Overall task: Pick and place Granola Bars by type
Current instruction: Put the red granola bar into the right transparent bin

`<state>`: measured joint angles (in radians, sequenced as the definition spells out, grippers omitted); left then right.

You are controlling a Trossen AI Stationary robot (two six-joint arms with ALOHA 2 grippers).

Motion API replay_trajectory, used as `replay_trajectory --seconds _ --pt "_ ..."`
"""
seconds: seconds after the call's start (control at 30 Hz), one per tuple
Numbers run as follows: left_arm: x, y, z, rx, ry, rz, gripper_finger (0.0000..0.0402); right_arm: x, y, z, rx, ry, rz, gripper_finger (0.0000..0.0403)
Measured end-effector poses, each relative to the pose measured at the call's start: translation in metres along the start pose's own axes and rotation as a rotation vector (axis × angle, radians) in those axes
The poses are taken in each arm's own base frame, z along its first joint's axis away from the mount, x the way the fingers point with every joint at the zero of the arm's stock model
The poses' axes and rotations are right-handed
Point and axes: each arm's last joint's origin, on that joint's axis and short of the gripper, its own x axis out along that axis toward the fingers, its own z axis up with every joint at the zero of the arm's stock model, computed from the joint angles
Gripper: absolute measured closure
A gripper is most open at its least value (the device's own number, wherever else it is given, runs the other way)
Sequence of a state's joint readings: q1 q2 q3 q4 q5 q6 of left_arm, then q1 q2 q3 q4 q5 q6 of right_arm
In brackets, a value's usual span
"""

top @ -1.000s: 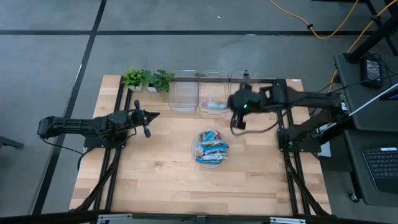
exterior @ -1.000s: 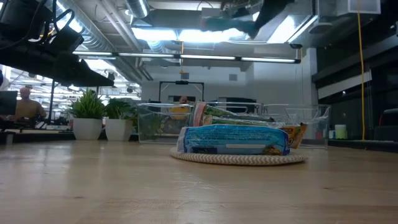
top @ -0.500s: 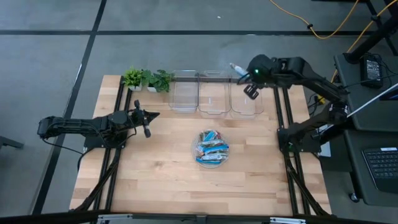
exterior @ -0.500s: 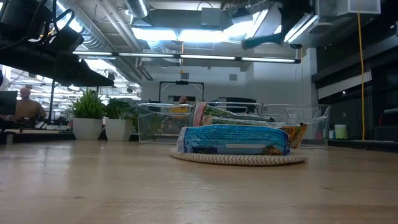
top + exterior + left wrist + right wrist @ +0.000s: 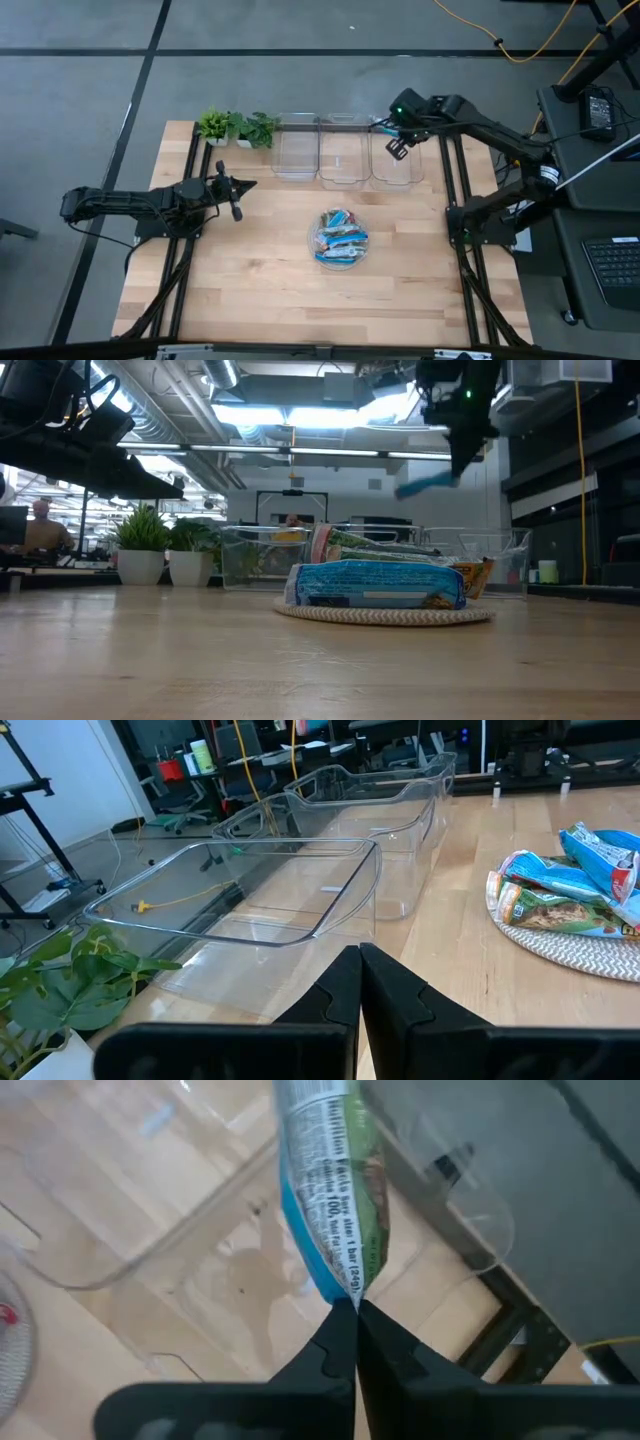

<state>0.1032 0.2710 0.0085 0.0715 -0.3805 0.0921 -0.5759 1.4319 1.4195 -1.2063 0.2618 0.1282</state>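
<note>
Tabletop seen from above, described from left to right. On the left, the left arm waits low over the wood, its left gripper (image 5: 237, 197) pinched fully closed on nothing, pointing toward the middle. Behind it, at the far edge, stand two small plants (image 5: 237, 128). To their right, three clear bins sit in a row along the far edge: left bin (image 5: 295, 147), middle bin (image 5: 345, 148), right bin (image 5: 392, 152). All three look empty. Nearer, in the middle of the table, a round plate (image 5: 341, 262) holds the pile of bars (image 5: 341, 240), mostly blue wrappers, some with green.

At the far right, the right gripper (image 5: 398, 147) hangs above the right bin's far end. Its fingers are clamped tight on one end of a single bar (image 5: 330, 1190), blue and green with white print, which sticks out beyond the fingertips. From table height the bar shows well above the bin rims.

Risk, as a judgement: the grip is only on the wrapper's crimped end, so the bar may swing or slip. It hangs close to the bin's far wall, so released from this height it could clip the rim or land outside on the table edge.
</note>
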Motion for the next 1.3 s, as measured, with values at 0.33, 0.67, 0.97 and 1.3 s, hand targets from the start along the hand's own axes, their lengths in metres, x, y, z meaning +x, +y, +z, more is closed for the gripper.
replay_trajectory --seconds 0.33,0.67,0.97,1.3 --pt "0.000 0.000 0.000 0.000 0.000 0.000 0.0398 0.056 -0.016 -0.030 0.042 0.190 -0.049 0.0396" --pt "0.000 0.000 0.000 0.000 0.000 0.000 0.0398 0.087 -0.022 -0.041 0.067 0.188 0.009 0.0396" --pt "0.000 0.000 0.000 0.000 0.000 0.000 0.0398 0.103 -0.019 -0.046 0.068 0.144 0.062 0.0396" --pt "0.000 0.000 0.000 0.000 0.000 0.000 0.0398 0.106 -0.018 -0.049 0.055 0.148 0.071 0.0390"
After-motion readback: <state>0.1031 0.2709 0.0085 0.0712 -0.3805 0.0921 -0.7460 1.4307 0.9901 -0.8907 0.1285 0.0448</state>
